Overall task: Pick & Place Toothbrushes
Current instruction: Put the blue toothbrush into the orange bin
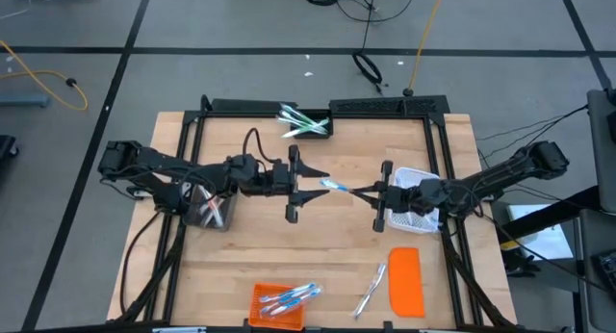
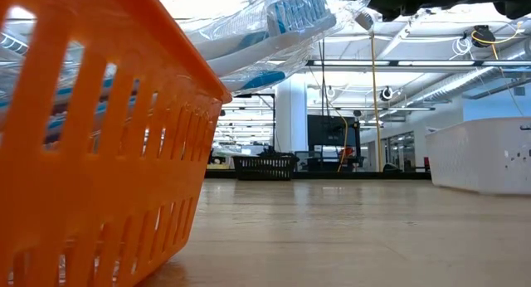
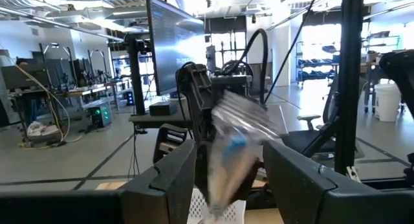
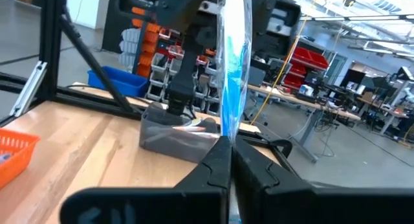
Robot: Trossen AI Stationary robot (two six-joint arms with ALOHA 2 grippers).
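Note:
A toothbrush [image 1: 332, 185] in a clear wrapper with a blue head is in the air over the middle of the table. My right gripper [image 1: 354, 191] is shut on it. My left gripper [image 1: 296, 187] faces it from the table's left, open, with one finger on either side of the toothbrush's free end; I see no touch. In the left wrist view the wrapped toothbrush [image 3: 236, 146] is blurred between my open fingers. More toothbrushes lie in the orange basket [image 1: 279, 302], the dark bin [image 1: 306, 121] and the clear bin [image 1: 207, 210]. One lies loose on the table [image 1: 371, 290]. My right gripper pinches the wrapped toothbrush between its two fingers at one end [image 4: 228, 130]. The fingers come level from the table's right and lie along it. The toothbrush is lifted clear and sticks straight out past the fingertips toward my left gripper.
A white mesh basket [image 1: 419, 200] sits under my right arm. A flat orange lid [image 1: 406, 280] lies near the table's near right edge. In the low view the orange basket [image 2: 99, 154] fills the left and the white basket [image 2: 481, 154] stands at right. Black frame rails border the table.

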